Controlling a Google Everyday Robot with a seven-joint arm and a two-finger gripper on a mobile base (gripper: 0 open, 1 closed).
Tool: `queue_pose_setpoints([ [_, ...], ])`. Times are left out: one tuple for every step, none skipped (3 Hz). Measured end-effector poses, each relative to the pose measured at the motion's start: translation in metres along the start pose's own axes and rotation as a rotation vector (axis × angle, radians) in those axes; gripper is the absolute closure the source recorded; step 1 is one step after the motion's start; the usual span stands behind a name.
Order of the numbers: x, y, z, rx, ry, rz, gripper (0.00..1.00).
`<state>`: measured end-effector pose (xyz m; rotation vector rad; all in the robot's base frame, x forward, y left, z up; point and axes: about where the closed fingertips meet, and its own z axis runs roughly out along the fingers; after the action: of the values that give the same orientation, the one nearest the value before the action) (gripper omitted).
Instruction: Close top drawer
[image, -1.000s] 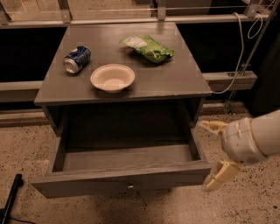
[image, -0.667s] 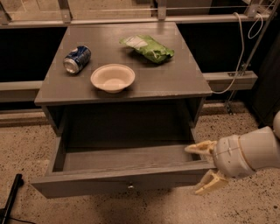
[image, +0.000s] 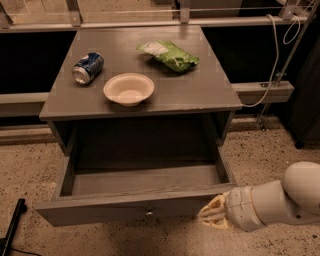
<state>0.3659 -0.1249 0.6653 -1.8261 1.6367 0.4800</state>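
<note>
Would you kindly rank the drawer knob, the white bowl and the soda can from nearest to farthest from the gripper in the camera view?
From the gripper, at the top drawer front's right end:
1. Drawer knob, beside it on the drawer face.
2. White bowl, front centre of the cabinet top.
3. Soda can, lying at the top's left side.

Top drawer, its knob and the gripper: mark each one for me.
top drawer (image: 95, 209): camera view, on its front face, left of the knob.
knob (image: 148, 213): camera view, on the small round metal head.
gripper (image: 210, 215): camera view, on its tip at the drawer front's right end.
</note>
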Motion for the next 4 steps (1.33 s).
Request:
queue_pose_setpoints([
  [0.010,-0.005,0.030,0.054,0.019,0.000,0.96],
  [0.013,-0.022,0.056,0.130,0.024,0.045,1.00],
  [0.016,-0.037,0.069,0.197,0.018,0.099,1.00],
  [0.014,-0.054,0.076,0.254,0.008,0.132,1.00],
])
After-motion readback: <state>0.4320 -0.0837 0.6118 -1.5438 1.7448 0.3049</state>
